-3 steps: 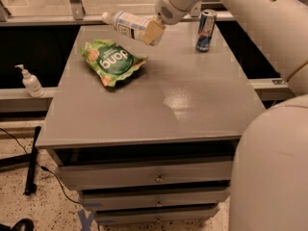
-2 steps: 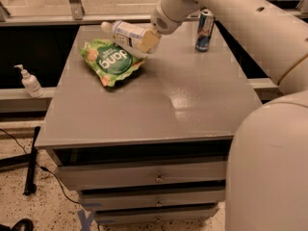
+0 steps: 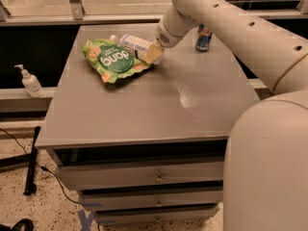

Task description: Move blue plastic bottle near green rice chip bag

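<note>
Gripper (image 3: pixel 153 53) sat low over the counter's (image 3: pixel 192 100) far side, jaws clamped on the base end of the blue plastic bottle (image 3: pixel 134 42), held sideways just beside the green rice chip bag's (image 3: pixel 113 60) far edge.

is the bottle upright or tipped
Tipped: the blue plastic bottle lies sideways, cap pointing left, in the gripper beside the green rice chip bag.

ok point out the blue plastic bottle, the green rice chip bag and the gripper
blue plastic bottle (image 3: pixel 134 43), camera view, on its label
green rice chip bag (image 3: pixel 114 60), camera view, on its round logo
gripper (image 3: pixel 153 54), camera view, between its fingertips, gripping the bottle's end beside the bag
</note>
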Motion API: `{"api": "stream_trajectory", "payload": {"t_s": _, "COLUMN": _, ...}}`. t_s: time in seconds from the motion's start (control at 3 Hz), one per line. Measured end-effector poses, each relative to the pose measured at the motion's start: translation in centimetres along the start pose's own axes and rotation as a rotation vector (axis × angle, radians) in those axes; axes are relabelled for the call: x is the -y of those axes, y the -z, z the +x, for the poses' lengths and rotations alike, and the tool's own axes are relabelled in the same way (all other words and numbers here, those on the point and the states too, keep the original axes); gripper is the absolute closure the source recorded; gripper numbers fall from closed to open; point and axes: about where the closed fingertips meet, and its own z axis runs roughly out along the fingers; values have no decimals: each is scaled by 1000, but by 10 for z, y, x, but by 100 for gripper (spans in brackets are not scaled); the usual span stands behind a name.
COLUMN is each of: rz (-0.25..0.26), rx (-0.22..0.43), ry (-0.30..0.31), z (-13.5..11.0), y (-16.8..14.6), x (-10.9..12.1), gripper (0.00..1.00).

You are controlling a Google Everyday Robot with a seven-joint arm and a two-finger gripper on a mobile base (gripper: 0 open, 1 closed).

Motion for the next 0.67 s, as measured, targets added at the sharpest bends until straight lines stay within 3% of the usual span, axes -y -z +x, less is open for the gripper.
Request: {"api": "stream_trajectory", "payload": {"t_s": 0.67, "rz": 6, "rx": -13, "ry": -3, "z": 8, "y": -1, "x": 4, "gripper": 59}}
